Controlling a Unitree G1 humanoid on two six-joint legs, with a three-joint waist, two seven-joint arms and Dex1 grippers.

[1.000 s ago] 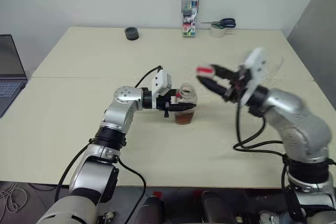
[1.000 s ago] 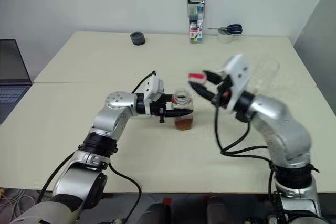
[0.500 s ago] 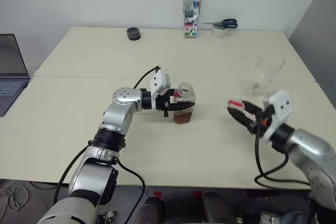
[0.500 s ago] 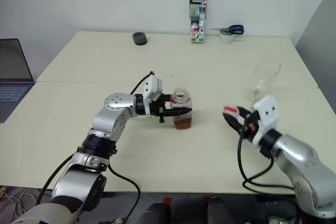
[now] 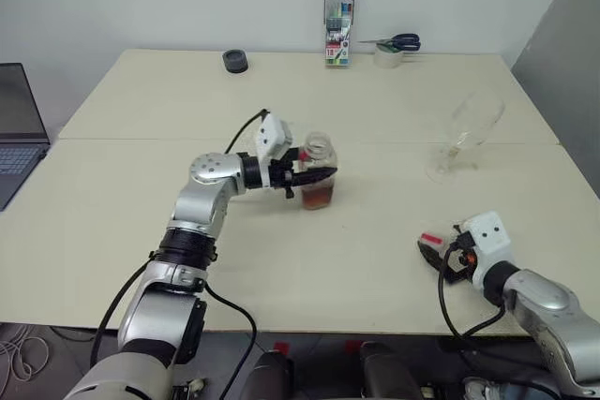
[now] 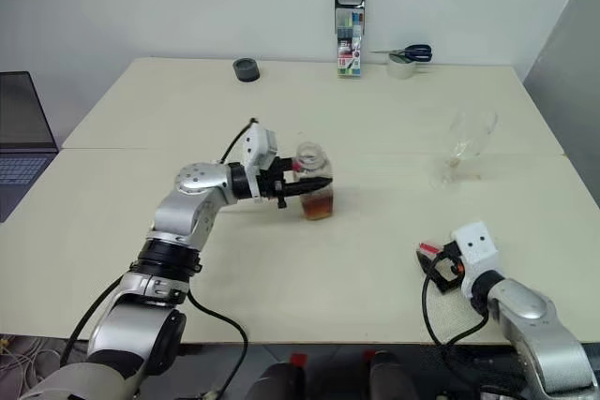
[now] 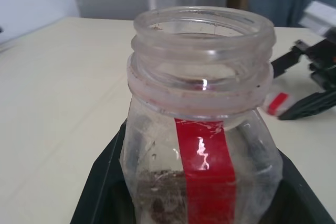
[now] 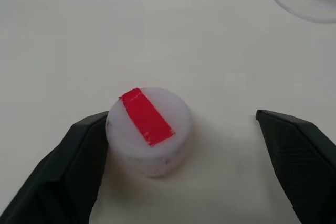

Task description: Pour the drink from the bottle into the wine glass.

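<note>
r tool: near bench edge, r side, low over the top. jaws spread wide, nothing gripped. cap sits on the bench betw the black fingers, against one finger, well clear of the other. cap: white plastic, round, flat top w/ red tape strip; no writing legible.

bench: pale cream, matte, smooth; seam runs across mid-depth.

l tool: mid bench, jaws clamped tight on the bottle, black fingers either side of the body. bottle: small, clear plastic, upright w/ slight tilt, neck open, threaded rim, vertical red strip down one side; no text readable. drink: reddish-brown, fills lower part of bottle only.

wine glass: farther back, r side, standing on the bench well apart from both tools. clear, rounded bowl, thin stem, round foot; looks unfilled.

far edge, by wall: small dark round item on l; upright pen pack w/ coloured pens, black hanger top, print too small to read; tape roll w/ blue-handled scissors resting on it.

l edge: laptop, dark, part in view.
</note>
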